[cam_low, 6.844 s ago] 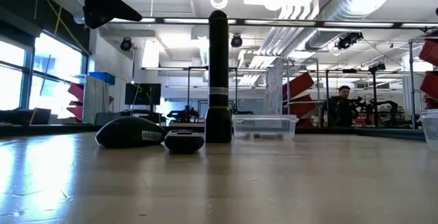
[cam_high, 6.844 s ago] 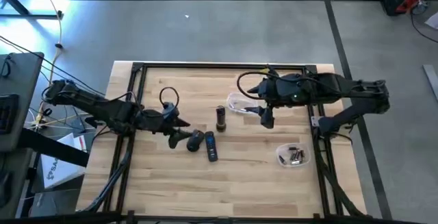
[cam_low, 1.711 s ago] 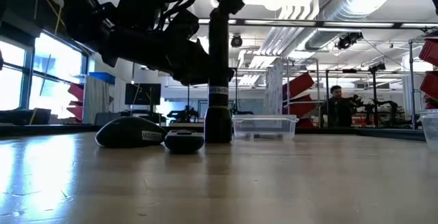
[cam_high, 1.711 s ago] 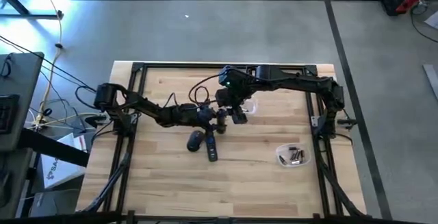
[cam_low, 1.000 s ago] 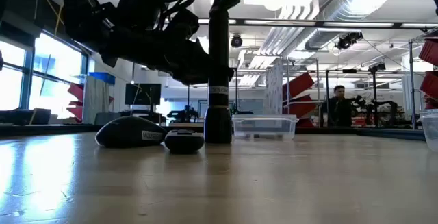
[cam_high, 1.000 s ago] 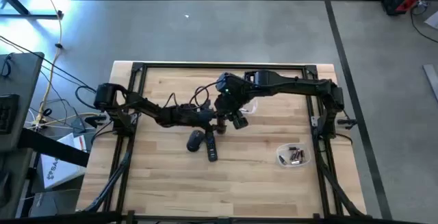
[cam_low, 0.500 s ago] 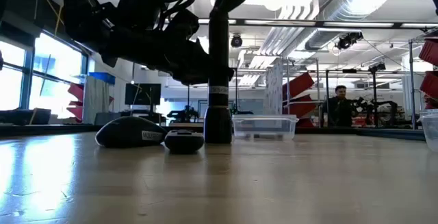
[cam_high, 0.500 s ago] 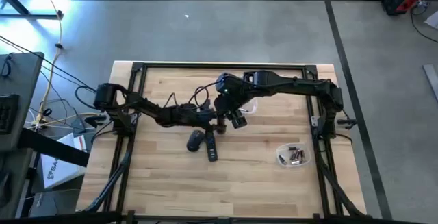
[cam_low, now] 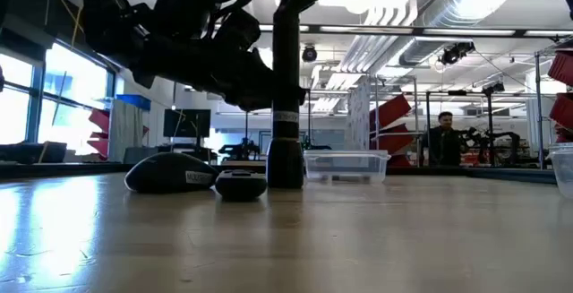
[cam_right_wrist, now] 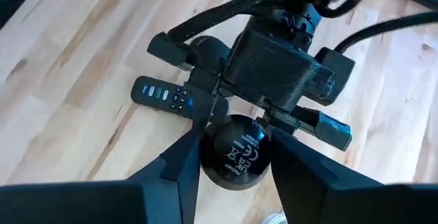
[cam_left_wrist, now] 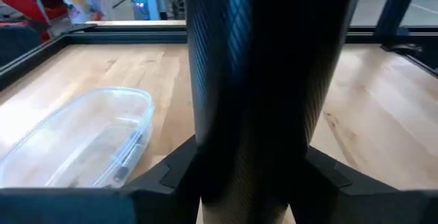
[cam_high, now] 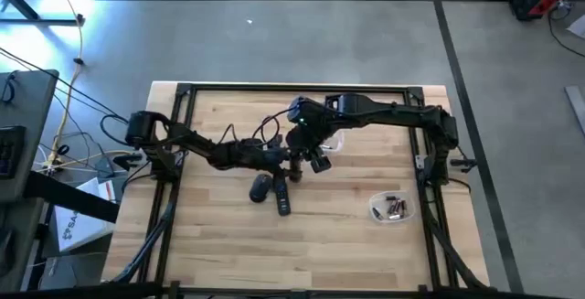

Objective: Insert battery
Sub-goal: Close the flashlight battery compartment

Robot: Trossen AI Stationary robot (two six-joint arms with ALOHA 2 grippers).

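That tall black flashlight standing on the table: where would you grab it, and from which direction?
Grip the flashlight around its straight round barrel, coming in level from the side, since it stands upright. The left gripper already clasps the barrel so, while the right gripper takes the round end cap from above, probably to twist it.

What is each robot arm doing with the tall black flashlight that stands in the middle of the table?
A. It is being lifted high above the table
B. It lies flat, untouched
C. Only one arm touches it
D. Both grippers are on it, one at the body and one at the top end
D: the left gripper clamps the upright flashlight at its body while the right gripper closes around its top end.
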